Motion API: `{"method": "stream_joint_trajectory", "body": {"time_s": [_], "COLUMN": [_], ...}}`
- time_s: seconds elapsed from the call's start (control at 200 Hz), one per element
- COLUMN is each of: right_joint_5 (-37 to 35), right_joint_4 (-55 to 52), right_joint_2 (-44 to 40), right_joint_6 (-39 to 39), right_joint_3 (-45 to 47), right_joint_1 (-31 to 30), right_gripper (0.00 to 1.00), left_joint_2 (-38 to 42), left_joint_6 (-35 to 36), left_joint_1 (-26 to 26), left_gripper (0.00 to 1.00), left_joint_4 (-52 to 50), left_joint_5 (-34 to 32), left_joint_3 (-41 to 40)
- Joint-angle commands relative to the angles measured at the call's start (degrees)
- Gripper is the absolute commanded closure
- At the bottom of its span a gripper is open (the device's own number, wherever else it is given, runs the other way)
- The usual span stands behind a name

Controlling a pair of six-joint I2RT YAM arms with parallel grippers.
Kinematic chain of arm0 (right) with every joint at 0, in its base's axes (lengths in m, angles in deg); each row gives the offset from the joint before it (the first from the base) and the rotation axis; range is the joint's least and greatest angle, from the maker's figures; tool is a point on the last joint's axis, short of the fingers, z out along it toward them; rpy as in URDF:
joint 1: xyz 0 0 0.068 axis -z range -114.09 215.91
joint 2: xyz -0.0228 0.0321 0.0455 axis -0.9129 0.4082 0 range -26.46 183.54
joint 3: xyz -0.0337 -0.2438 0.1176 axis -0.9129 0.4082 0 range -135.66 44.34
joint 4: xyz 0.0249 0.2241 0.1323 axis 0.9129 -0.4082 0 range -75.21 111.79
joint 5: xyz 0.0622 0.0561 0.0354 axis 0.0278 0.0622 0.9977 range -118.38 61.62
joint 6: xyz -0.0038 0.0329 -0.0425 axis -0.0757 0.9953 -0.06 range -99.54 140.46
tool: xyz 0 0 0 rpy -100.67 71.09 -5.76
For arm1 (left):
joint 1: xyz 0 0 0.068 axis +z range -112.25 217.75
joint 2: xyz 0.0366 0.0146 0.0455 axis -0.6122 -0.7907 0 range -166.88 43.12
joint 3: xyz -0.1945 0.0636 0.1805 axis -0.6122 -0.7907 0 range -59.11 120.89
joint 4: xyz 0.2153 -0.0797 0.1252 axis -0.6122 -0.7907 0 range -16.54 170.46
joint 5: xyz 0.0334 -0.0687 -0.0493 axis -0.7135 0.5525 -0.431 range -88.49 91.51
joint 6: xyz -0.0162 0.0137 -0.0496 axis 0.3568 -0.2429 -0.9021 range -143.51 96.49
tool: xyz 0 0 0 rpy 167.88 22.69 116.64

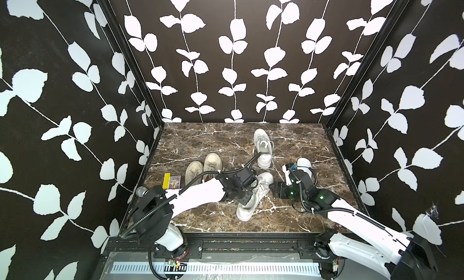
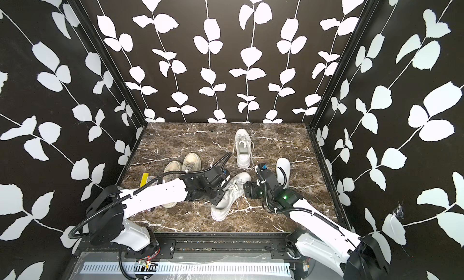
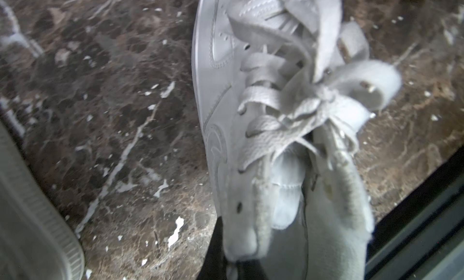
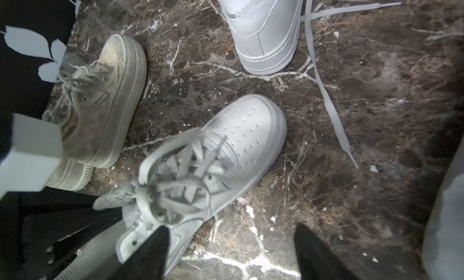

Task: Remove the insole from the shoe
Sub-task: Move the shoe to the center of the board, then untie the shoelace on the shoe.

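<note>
Far left on the marble table (image 1: 200, 140): a yellow box (image 1: 166, 181) touching a picture card (image 1: 175, 182). Just beside those, a worn beige pair of sneakers (image 1: 213, 162), side by side, partly under the left arm. Next, the left gripper (image 1: 244, 196), clamped together on the collar of the white sneaker (image 1: 251, 207) near the table's middle. Lies diagonally in both top views, toe toward the back, laces tied in a bow (blurred in the left wrist view; pale lining shows inside the opening, but cannot tell whether an insole sits in it). Behind it, apart, a second white sneaker (image 1: 263, 148) with loose laces. Right of the held sneaker, the right gripper (image 4: 231, 256), fingers (image 4: 148, 251) standing apart, holding nothing, one finger over the sneaker's side. Far right, a white insole (image 1: 304, 164) flat on the table, partly hidden by the right arm.
</note>
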Motion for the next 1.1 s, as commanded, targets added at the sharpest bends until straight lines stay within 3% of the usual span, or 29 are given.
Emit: {"method": "stream_joint_trajectory", "body": {"time_s": [0.0, 0.225, 0.565, 0.74, 0.845, 1.095], "right_joint_5": [1.36, 1.93, 2.42, 2.55, 1.63, -6.99], "right_joint_4": [2.69, 3.21, 3.14, 2.62, 2.60, -2.13], "right_joint_2": [0.09, 2.47, 8.59, 4.75, 2.78, 0.06], "right_joint_6": [0.17, -0.56, -2.37, -2.66, -2.62, -1.41], "right_joint_3": [0.81, 0.50, -3.82, -4.92, -4.63, -3.86], "right_joint_1": [-0.44, -1.31, -4.90, -5.89, -5.91, -5.82], "right_gripper": [0.35, 0.50, 0.49, 0.47, 0.51, 0.62], "left_joint_2": [0.36, -0.10, -0.93, -1.94, -1.45, -0.36], "left_joint_6": [4.09, 6.70, 8.79, 9.72, 10.14, 11.45], "left_joint_1": [-0.01, -0.27, -0.45, -0.66, -0.75, -0.80], "left_gripper": [1.00, 1.00, 1.00, 1.00, 1.00, 1.00], "left_joint_4": [4.67, 5.56, 6.60, 5.99, 6.05, 6.43], "left_joint_5": [1.82, 2.92, 4.11, 4.52, 4.48, 5.95], "left_joint_3": [2.56, 2.19, 2.27, 2.61, 1.52, 0.28]}}
